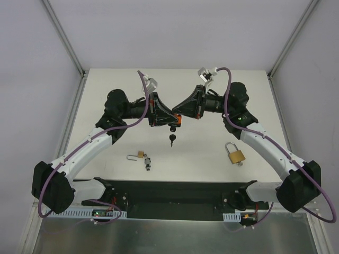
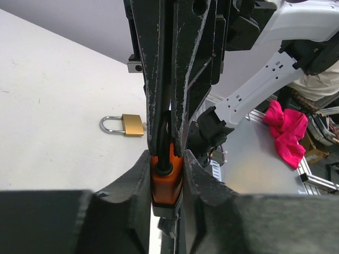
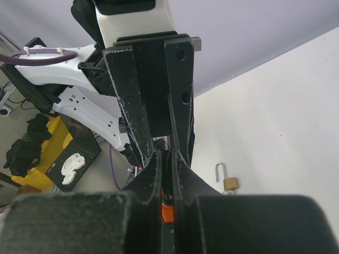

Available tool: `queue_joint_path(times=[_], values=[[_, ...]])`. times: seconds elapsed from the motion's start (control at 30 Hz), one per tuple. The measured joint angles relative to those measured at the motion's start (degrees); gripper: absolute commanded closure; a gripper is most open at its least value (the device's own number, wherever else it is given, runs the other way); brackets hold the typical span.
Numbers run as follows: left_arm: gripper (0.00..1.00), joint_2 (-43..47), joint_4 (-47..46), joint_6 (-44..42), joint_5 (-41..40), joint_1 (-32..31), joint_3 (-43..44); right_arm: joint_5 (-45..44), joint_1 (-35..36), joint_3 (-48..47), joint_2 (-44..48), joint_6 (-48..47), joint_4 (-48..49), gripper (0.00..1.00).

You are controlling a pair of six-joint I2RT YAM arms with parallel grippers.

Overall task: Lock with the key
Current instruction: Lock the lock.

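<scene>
The orange-cased padlock (image 2: 167,182) is clamped in the left fingers (image 2: 212,190), seemingly as a brace; the right fingers (image 2: 188,79) are pinched on its dark top.

Orange lock (image 2: 167,185), black key (image 1: 171,139)

Right of your left-wrist view: a pink cloth (image 2: 286,132). Left of the right-wrist view: a yellow bin (image 3: 47,145).
</scene>
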State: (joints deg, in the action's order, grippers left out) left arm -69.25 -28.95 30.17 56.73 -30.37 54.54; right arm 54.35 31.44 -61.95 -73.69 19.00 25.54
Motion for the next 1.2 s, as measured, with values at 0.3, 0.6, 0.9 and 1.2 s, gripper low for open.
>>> queue_joint_path(times=[0.3,0.6,0.9,1.2], values=[[0.51,0.0,-2.19,-0.52,0.28,-0.07,-1.44,-1.68,0.07,0.92,0.04,0.04,-0.5,0.99],[0.54,-1.51,-2.6,-0.76,1.53,-0.07,-1.49,-2.14,0.04,0.9,0.48,0.04,-0.5,0.99],[1.0,-2.93,-3.3,-0.17,3.06,-0.35,-1.42,-2.45,-0.11,0.92,0.68,-0.42,-0.94,0.99],[1.0,-3.28,-3.5,0.28,3.19,-0.35,-1.31,-2.21,-0.11,0.87,0.5,0.2,-0.92,0.6]])
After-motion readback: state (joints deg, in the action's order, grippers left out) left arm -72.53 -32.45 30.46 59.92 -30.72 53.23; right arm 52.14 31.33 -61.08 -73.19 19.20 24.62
